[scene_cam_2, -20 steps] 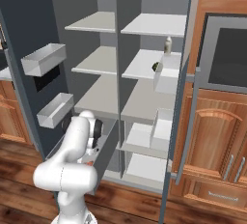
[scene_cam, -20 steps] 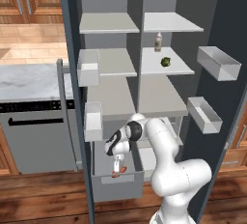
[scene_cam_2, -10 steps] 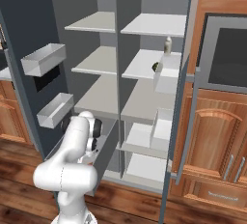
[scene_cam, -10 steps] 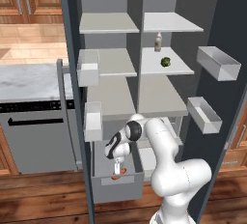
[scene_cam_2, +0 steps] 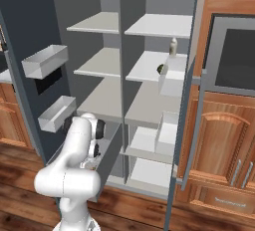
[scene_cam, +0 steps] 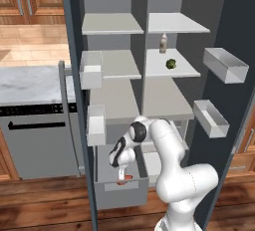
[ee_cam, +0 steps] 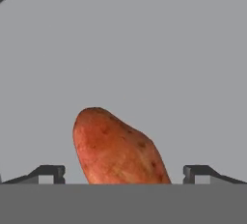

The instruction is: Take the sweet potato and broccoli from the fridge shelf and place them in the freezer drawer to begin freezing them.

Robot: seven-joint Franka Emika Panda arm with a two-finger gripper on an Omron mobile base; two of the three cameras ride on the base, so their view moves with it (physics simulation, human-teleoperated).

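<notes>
Presently, the sweet potato (ee_cam: 118, 148) was found in the freezer drawer (scene_cam: 119, 195), between spread, released fingers (ee_cam: 48, 172); the broccoli (scene_cam: 171, 64) was left on the far shelf, presumably next.

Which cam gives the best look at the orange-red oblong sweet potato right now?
Hand view: the orange-red oblong sweet potato sits large and sharp between the spread fingertips, against grey drawer floor. Left base view shows just a small red sliver inside the grey pull-out freezer drawer, below the hand. In the right base view I can't pick it out behind the arm.
</notes>
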